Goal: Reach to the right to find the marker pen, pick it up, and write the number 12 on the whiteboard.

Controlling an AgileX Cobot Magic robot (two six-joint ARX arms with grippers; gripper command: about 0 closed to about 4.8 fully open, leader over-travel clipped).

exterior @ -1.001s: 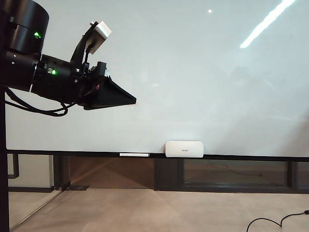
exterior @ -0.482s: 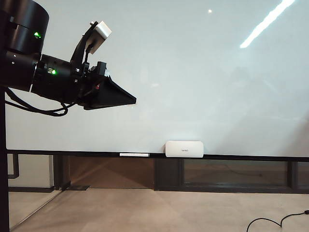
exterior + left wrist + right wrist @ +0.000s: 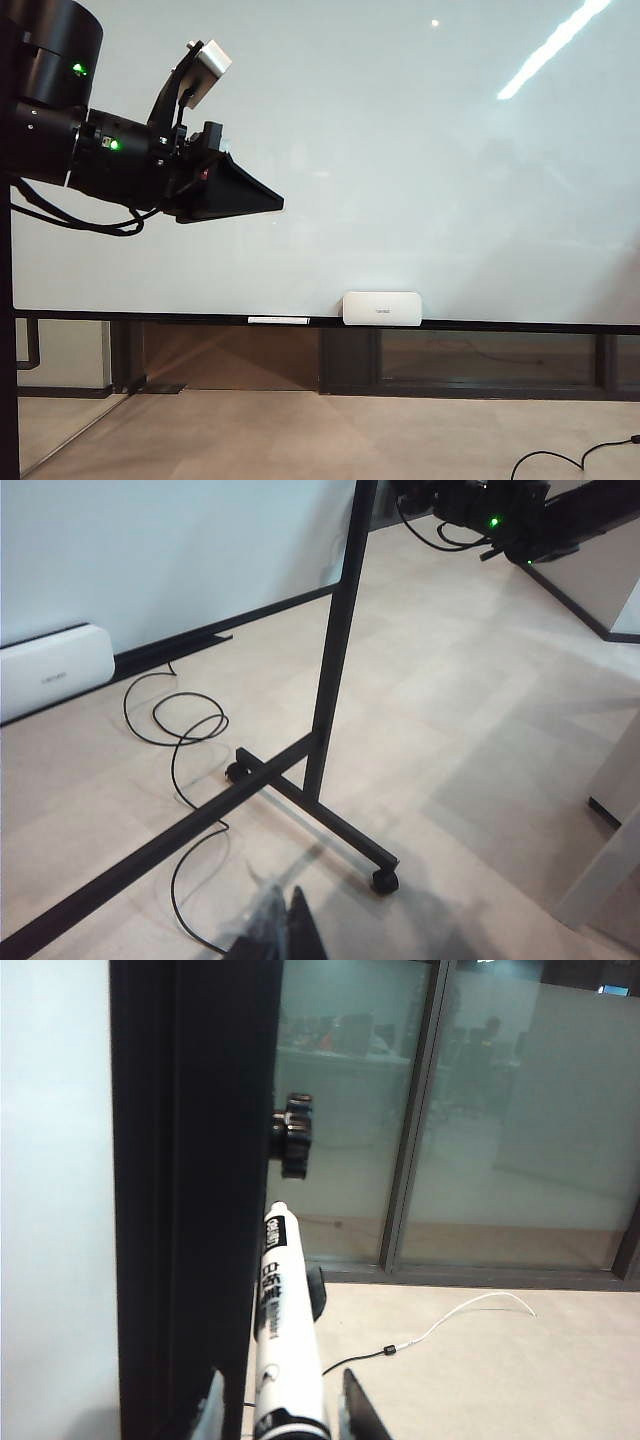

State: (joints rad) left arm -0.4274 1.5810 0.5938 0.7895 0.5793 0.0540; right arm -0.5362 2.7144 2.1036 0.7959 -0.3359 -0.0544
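Observation:
The whiteboard (image 3: 400, 150) fills the exterior view, and the number 12 is not in view on it. In the right wrist view the marker pen (image 3: 280, 1320), white with black print, stands between the fingers of my right gripper (image 3: 285, 1412). That gripper is open, with a gap on each side of the pen. The pen lies beside the board's black frame post (image 3: 190, 1160). My left gripper (image 3: 270, 203) hangs shut and empty in front of the board's left part; its closed tips (image 3: 288, 920) point sideways across the board.
A white eraser block (image 3: 381, 308) and a long thin white marker (image 3: 278, 320) rest on the board's bottom ledge. The board's wheeled black stand (image 3: 330, 680) and a looped cable (image 3: 185, 730) are on the floor. Glass partitions (image 3: 500, 1110) stand behind.

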